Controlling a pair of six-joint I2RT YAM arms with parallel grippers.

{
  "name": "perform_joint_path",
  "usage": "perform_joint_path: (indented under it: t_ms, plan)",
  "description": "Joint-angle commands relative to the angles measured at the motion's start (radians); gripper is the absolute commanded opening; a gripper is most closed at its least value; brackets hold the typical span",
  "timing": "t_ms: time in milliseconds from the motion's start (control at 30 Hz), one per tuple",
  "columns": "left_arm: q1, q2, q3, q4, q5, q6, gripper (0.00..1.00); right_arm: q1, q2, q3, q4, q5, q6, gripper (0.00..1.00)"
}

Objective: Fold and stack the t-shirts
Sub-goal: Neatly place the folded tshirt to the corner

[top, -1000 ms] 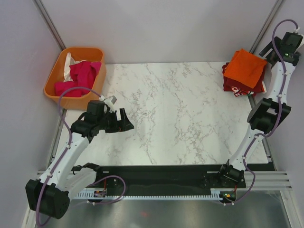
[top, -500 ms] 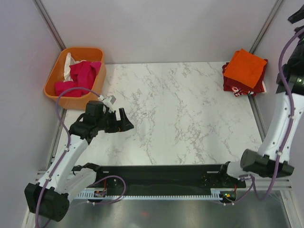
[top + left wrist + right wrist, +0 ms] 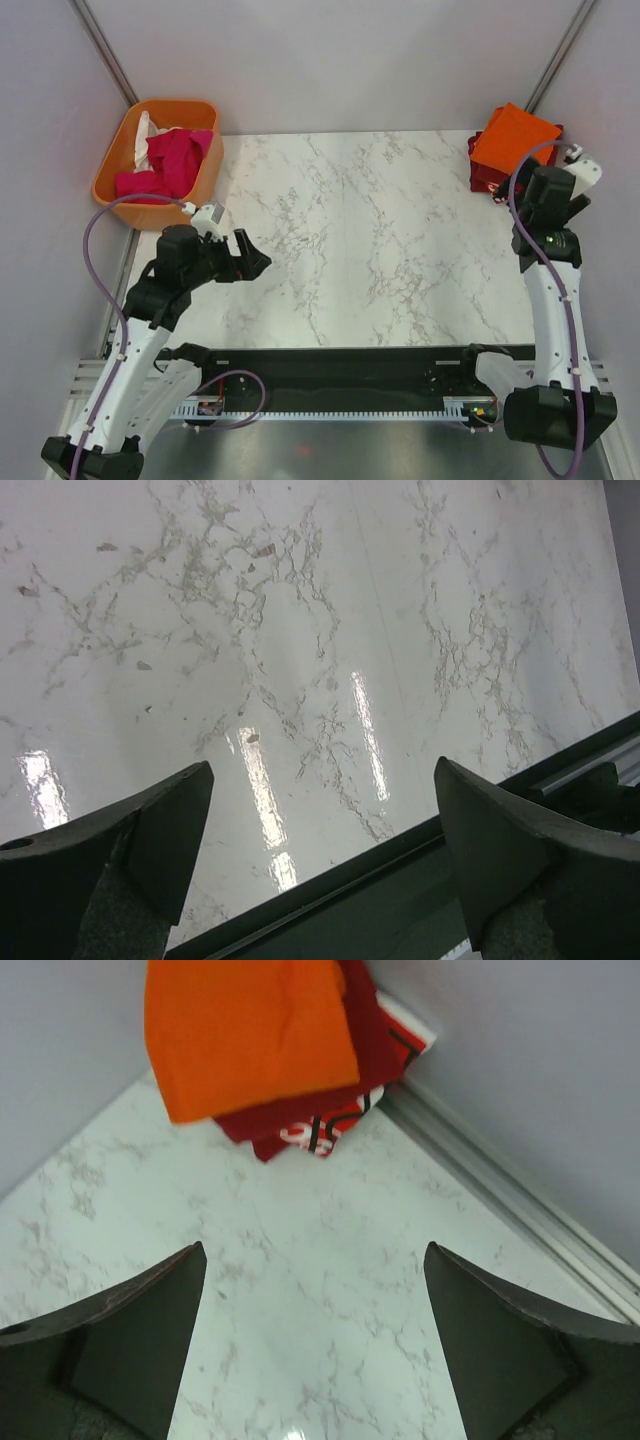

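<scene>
A folded stack of t-shirts lies at the table's back right corner: a bright orange t-shirt (image 3: 513,137) on top, dark red t-shirt (image 3: 483,178) and patterned cloth under it. In the right wrist view the orange t-shirt (image 3: 250,1030) covers the dark red one (image 3: 372,1055) and a red-and-white patterned one (image 3: 318,1132). My right gripper (image 3: 556,178) is open and empty, just in front of the stack (image 3: 315,1260). Magenta t-shirts (image 3: 172,155) and a white one (image 3: 145,128) lie crumpled in the orange basket (image 3: 112,160). My left gripper (image 3: 250,262) is open and empty over bare marble (image 3: 320,780).
The basket stands on the table's back left corner. Grey walls close in the back and both sides, and a metal rail (image 3: 520,1205) runs along the table's right edge. The black front rail (image 3: 400,880) shows under the left gripper.
The right arm has come forward from the back right and now hangs in front of the stack. The left arm has drawn back slightly to the left.
</scene>
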Motion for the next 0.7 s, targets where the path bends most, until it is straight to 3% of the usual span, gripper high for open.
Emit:
perform_joint_path:
  t_ms: [0, 167, 667]
  plan:
    - [0.003, -0.064, 0.001, 0.033, -0.078, 0.017, 1.00, 0.059, -0.148, -0.068, 0.027, -0.052, -0.013, 0.98]
    - [0.003, -0.148, -0.003, 0.034, -0.128, 0.014, 1.00, 0.070, -0.175, -0.105, 0.041, -0.135, 0.022, 0.98]
    - [0.003, -0.234, -0.012, 0.034, -0.196, 0.006, 1.00, 0.102, -0.158, -0.135, 0.030, -0.115, -0.014, 0.98]
